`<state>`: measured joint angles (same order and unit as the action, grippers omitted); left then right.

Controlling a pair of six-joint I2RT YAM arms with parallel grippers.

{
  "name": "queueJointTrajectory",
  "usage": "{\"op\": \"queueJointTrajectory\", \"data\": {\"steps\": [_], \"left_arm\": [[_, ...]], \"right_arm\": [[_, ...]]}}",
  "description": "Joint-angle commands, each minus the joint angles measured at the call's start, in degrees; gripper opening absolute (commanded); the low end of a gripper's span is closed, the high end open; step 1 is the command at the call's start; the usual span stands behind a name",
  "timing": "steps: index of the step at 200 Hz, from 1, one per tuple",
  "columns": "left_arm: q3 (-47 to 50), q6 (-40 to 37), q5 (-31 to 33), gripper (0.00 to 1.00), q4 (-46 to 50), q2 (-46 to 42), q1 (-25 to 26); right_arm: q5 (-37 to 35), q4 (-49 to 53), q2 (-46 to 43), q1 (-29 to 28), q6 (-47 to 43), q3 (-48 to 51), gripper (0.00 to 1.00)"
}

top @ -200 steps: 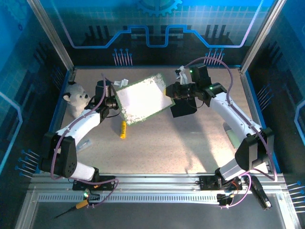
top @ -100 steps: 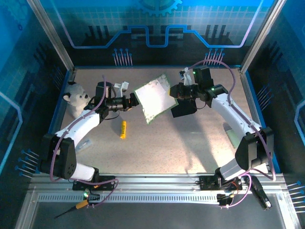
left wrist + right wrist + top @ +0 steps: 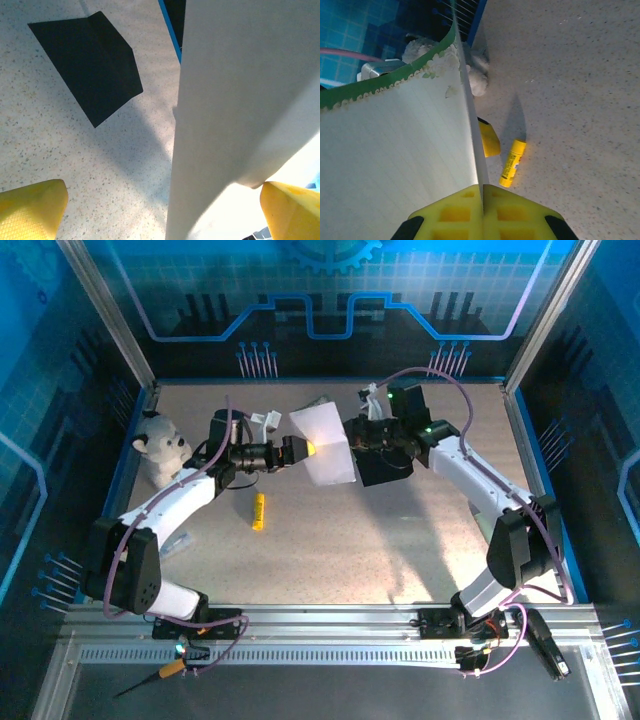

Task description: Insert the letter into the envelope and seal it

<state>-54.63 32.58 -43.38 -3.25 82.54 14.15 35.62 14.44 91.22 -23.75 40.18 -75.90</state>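
The letter (image 3: 327,447), white with a green patterned border (image 3: 395,150), hangs above the table, tilted and bent. My right gripper (image 3: 350,436) is shut on its right edge, the yellow fingers (image 3: 450,215) pinching the sheet. From the left, my open left gripper (image 3: 300,450) has its yellow fingertips (image 3: 30,210) on either side of the letter's (image 3: 240,100) free edge. The black envelope (image 3: 386,468) lies flat on the table under the right wrist, its flap side visible (image 3: 95,65).
A yellow stick (image 3: 258,510) lies on the table left of centre (image 3: 512,160). A white plush toy (image 3: 160,448) sits by the left wall. The table's near half is bare speckled surface (image 3: 350,550).
The letter has turned from showing its patterned face to showing its plain back. My left gripper has reached right until its open fingers straddle the sheet's edge. The right gripper keeps its grip.
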Motion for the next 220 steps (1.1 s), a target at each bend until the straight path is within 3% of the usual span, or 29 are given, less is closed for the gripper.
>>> {"op": "queueJointTrajectory", "data": {"steps": [1, 78, 90, 143, 180, 220], "left_arm": [[-2.6, -1.8, -1.6, 0.99, -0.9, 0.4, 0.1], [-2.8, -0.7, -3.2, 0.99, -4.4, -0.2, 0.0], [-2.5, -0.4, -3.1, 0.93, -5.0, -0.5, 0.0], [-2.5, 0.0, -3.2, 0.52, -5.3, -1.5, -0.1], [-2.4, 0.2, -3.1, 0.42, -5.4, -2.5, -0.6], [-2.0, 1.0, -3.4, 0.45, -6.3, -3.2, -1.7]], "right_arm": [[3.9, -4.9, 0.3, -0.7, 3.1, 2.3, 0.05], [9.5, -14.7, -0.3, -0.3, 10.2, 8.7, 0.05], [10.1, -16.2, -0.1, -0.3, 11.4, 9.4, 0.05], [10.1, -17.3, -0.2, -0.2, 11.9, 10.6, 0.05], [8.9, -14.4, -1.1, 0.5, 9.5, 10.5, 0.07], [8.9, -14.3, -2.3, 1.7, 9.1, 11.5, 0.1]]}}
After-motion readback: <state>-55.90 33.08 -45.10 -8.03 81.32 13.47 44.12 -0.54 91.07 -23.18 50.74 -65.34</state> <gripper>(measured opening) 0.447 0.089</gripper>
